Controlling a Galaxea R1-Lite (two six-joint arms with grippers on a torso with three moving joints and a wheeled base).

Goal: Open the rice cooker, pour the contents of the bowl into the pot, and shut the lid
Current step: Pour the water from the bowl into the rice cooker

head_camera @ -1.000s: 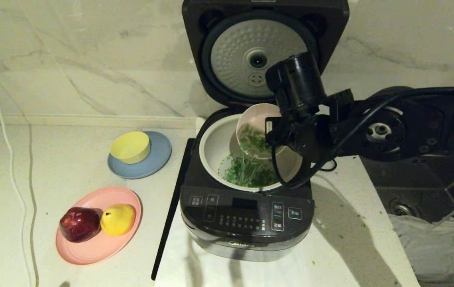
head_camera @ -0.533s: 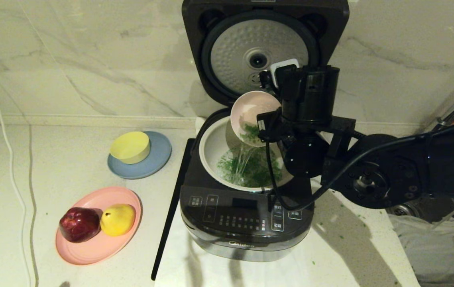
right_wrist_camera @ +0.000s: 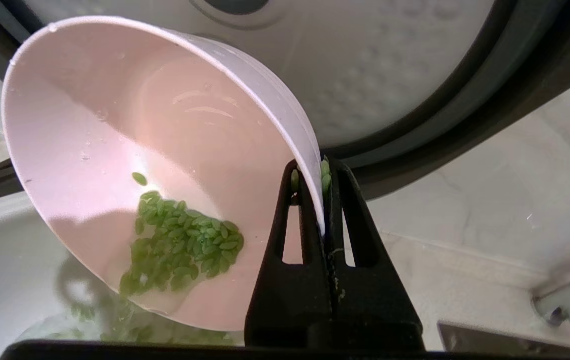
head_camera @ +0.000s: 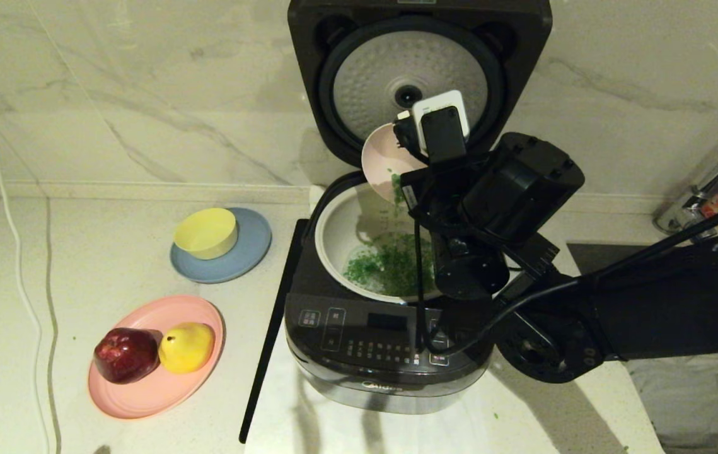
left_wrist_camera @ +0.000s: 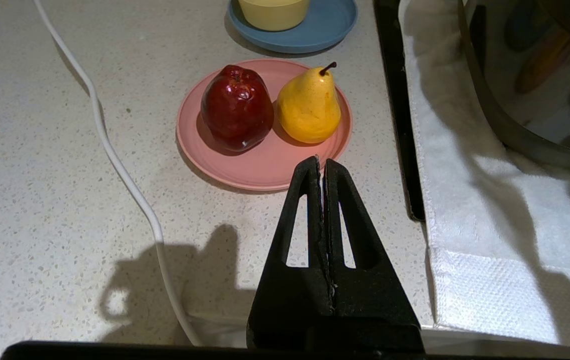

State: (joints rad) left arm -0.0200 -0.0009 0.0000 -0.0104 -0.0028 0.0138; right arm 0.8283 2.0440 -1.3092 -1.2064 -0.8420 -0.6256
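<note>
The dark rice cooker [head_camera: 390,353] stands in the middle with its lid [head_camera: 418,75] raised upright, silver underside facing me. Above the off-white pot [head_camera: 336,230] my right gripper [right_wrist_camera: 315,167] is shut on the rim of the pale pink bowl [head_camera: 379,157] [right_wrist_camera: 114,125], which is tipped steeply on its side. A clump of green contents [right_wrist_camera: 179,245] clings to the bowl's low wall. More green bits [head_camera: 384,268] lie wet in the pot's bottom. My left gripper [left_wrist_camera: 321,161] hangs shut and empty over the counter near the pink plate.
A yellow bowl [head_camera: 206,232] sits on a blue plate [head_camera: 251,249] left of the cooker. A pink plate [head_camera: 144,391] holds a red apple [head_camera: 124,354] and a yellow pear [head_camera: 186,347]. A white cable [head_camera: 18,252] runs along the left. A sink [head_camera: 699,403] lies right.
My right arm has lifted the bowl up and back toward the lid and tipped it more steeply. More green bits have dropped into the pot.
</note>
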